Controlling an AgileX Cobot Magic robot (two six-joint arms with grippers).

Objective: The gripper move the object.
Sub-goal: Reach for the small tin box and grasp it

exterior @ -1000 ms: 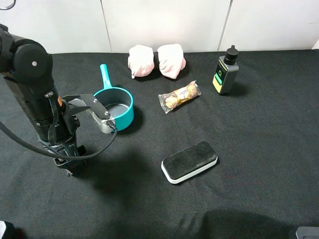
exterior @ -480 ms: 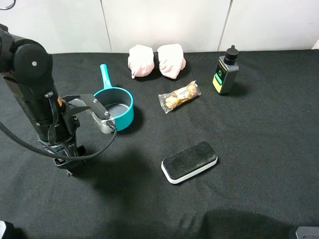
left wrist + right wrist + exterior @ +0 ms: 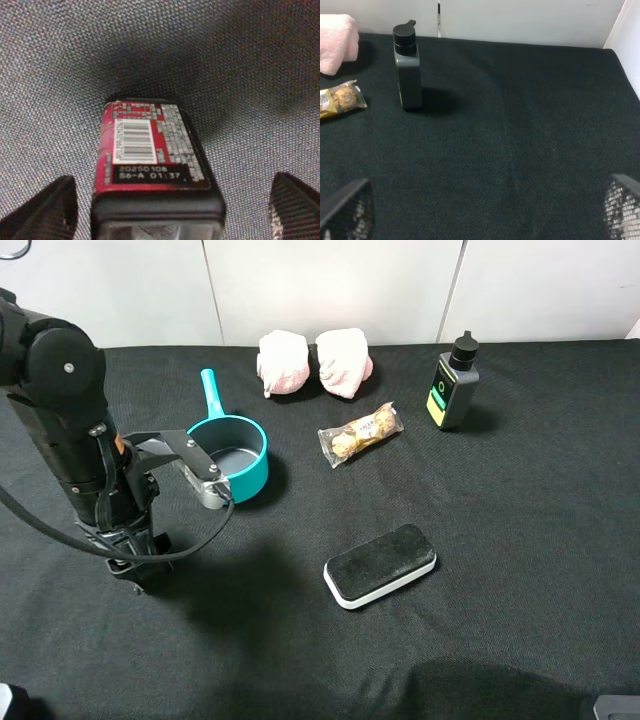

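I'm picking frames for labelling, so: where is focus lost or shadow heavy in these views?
Left wrist: barcode label on the box sharp, its near end and the left fingertips blurred, dark shadow around it. Right wrist: bottle crisp, right fingertips blurred. Exterior high: evenly lit; left arm shadows the cloth.

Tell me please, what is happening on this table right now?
The left gripper hangs low over a small black box with a red barcode label, which sits on the black cloth. Its fingers stand open on either side of the box without touching it, so nothing is gripped yet. The right gripper is open as well, with only bare cloth between its fingers. The teal pot, the eraser and the black bottle stand apart from both grippers.
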